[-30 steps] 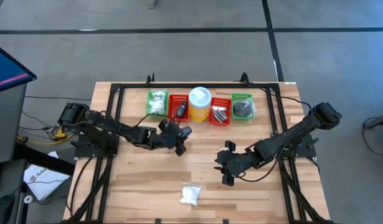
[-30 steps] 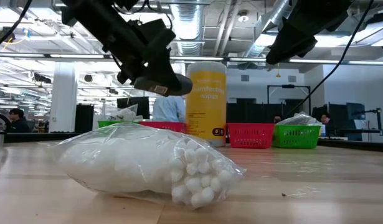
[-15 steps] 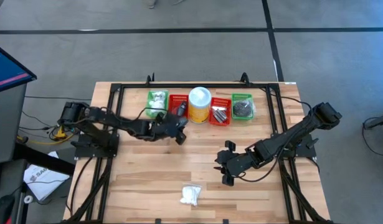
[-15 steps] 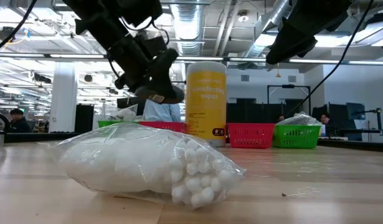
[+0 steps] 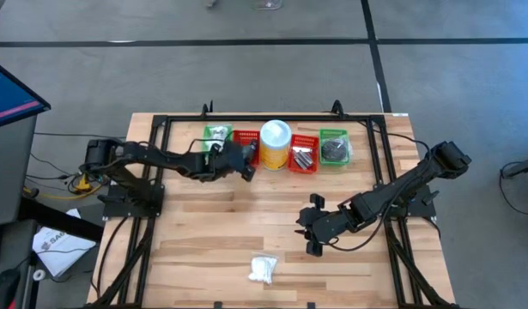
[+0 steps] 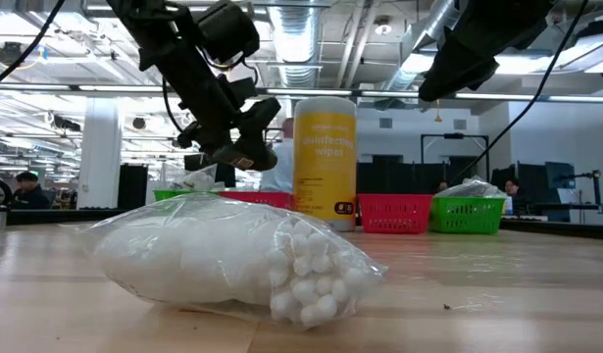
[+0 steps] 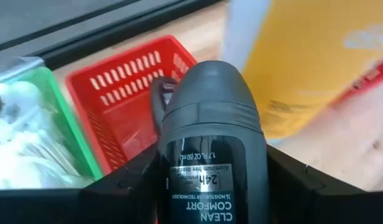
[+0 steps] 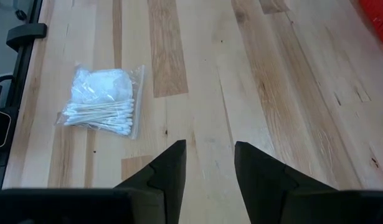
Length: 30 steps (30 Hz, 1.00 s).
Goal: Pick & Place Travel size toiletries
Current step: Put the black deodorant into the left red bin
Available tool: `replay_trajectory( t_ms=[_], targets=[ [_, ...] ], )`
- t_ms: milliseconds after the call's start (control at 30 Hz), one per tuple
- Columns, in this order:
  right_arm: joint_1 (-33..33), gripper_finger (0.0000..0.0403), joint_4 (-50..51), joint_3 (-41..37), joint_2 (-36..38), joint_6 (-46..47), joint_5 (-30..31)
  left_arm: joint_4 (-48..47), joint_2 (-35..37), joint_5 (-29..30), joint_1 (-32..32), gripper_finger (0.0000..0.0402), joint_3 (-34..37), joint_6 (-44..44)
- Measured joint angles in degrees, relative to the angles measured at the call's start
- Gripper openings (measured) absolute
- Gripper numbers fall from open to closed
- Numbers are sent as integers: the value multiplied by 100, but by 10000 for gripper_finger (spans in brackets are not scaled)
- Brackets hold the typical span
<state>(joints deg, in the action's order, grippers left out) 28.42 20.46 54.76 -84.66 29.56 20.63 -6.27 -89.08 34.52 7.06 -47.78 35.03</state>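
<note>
My left gripper (image 5: 240, 160) is shut on a small dark grey deodorant stick (image 7: 210, 143) and holds it above the left red basket (image 7: 126, 99), next to the yellow canister (image 5: 275, 143). A clear bag of white cotton swabs and cotton balls (image 5: 264, 269) lies flat on the table near its front edge; it also fills the front of the low view (image 6: 232, 257). My right gripper (image 8: 210, 163) hangs open over bare wood at the table's right middle (image 5: 311, 236), apart from the bag (image 8: 104, 102). My left gripper pinches the deodorant's lower body (image 7: 207, 199) between its two fingers, one on each side. The rounded cap end (image 7: 210, 87) points away from the gripper, slanting down toward the far side. The stick is lifted clear, over the red basket.
Along the far edge stand a green basket with white bundles (image 5: 215, 139), the left red basket (image 5: 245, 142), the canister, a second red basket (image 5: 303, 154) and a second green basket (image 5: 334, 148). A black frame (image 5: 160, 129) borders the table. Bare wood lies between the baskets and the bag.
My left gripper has swung toward the table's far edge with the deodorant, from over the open wood to above the left red basket, rolling a little on the way. The right arm has kept still.
</note>
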Motion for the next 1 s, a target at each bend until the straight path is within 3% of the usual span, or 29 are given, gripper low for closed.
replay_trajectory(
  t_ms=[433,1000],
  targets=[
    [-153,127,0,0,0,-17,24,509,0,0,741,205,-1,129],
    [-160,127,-15,2,0,-15,28,913,-505,-39,781,211,-8,404]
  ],
)
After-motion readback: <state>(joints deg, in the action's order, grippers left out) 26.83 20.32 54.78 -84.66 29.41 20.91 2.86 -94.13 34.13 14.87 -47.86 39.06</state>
